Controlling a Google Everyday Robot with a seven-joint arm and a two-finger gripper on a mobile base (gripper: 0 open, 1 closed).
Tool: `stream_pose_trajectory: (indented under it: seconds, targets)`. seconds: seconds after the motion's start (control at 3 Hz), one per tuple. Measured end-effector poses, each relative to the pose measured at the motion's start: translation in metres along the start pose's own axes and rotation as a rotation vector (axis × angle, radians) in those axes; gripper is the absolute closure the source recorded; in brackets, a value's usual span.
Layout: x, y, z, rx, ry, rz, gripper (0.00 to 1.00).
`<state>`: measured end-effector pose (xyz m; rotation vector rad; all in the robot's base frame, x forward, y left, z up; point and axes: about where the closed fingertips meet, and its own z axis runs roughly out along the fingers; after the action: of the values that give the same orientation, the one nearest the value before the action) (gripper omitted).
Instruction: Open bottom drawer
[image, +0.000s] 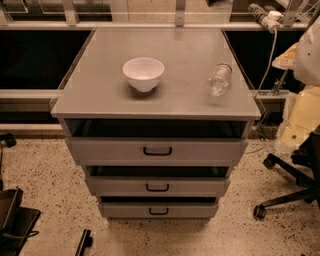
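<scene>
In front of me, through the one camera view, stands a grey metal cabinet (100, 95) with three drawers. The bottom drawer (125, 210) is the lowest one, down near the speckled floor (45, 170). Its front is the smallest of the three. A small black loop handle (158, 211) sits in the middle of that front. The front and the handle both run from left to right, so I think the drawer has to be pulled straight out, toward the camera. It looks shut or nearly shut, with only a thin dark strip showing above it.

At the right edge of the picture is a pale shape that I take to be the gripper (17, 220). It is well apart from the cabinet and touches nothing that I can see. I cannot tell if it is open or closed. From there the handle lies off to the left, lower in the picture. There is only one arm, so it would have to go left and down.

The top drawer (110, 150) and the middle drawer (115, 186) sit above. I cannot see inside any drawer. On the cabinet top a white bowl (143, 72) looks empty. A clear plastic bottle (219, 79) lies on its side near the right edge, well apart from the bowl. I cannot tell if anything is in it.
</scene>
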<state>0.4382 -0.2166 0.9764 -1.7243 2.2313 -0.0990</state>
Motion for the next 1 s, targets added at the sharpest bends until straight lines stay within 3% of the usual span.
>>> stream_pose_trajectory:
  seconds: [0.33,0.67,1.0]
  targets:
    - [0.0,0.0,0.0,0.0,0.0,0.0,0.0]
    - [0.005,0.003,0.018,0.009,-0.067,0.008,0.0]
    - [0.02,0.035,0.109,-0.103,-0.238,0.016,0.0]
